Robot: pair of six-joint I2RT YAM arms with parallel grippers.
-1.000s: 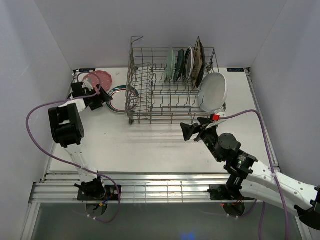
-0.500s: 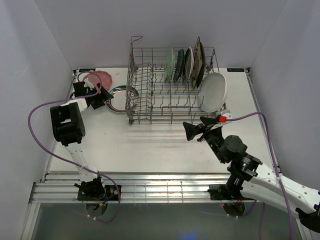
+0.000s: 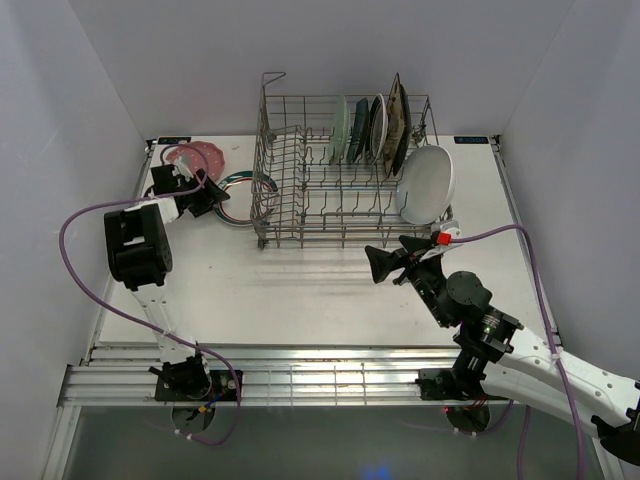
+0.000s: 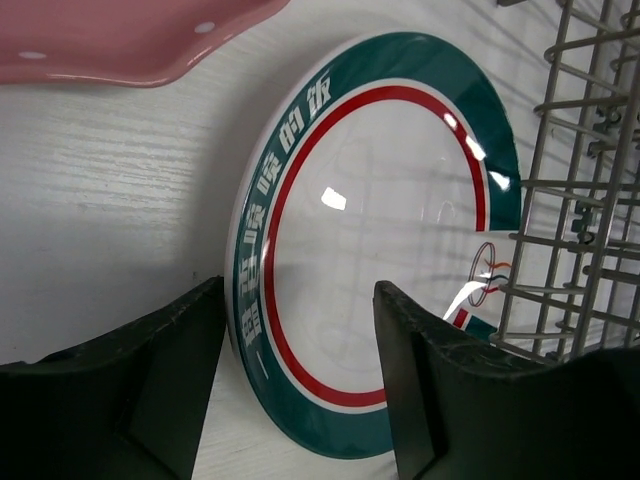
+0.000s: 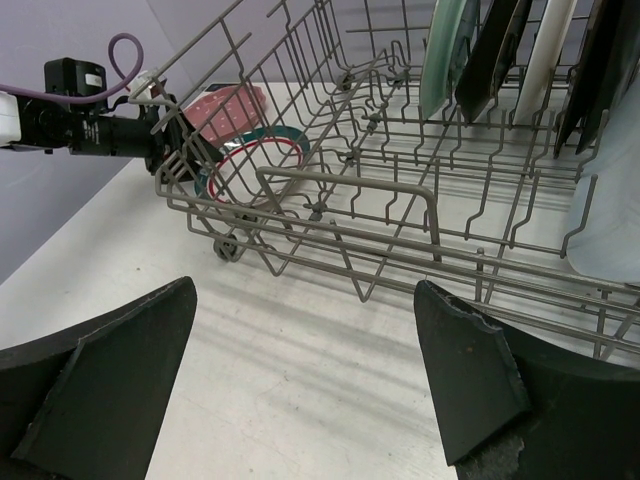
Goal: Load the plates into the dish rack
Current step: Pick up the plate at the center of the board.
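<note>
Round plate [image 4: 380, 230], teal and red rim, lies flat and face up on the desk [image 3: 300, 290], tucked right against the left end of the rack [image 3: 300, 190]. The rack's wires overlap its right edge in the left wrist view. Just beyond it, at the far left, lies the pink plate [image 3: 196, 155], also flat. Left hand [image 4: 298, 310] is down at the round plate's left rim, fingers spread moderately to either side, gripping nothing. Inside the rack, a row of plates [image 3: 370, 130] stands on edge at the far right. The oval plate [image 3: 428, 185] stands at the right end, long axis roughly upright. Right hand [image 3: 395, 255] hangs over bare desk near the rack's near right corner, spread wide and empty.
</note>
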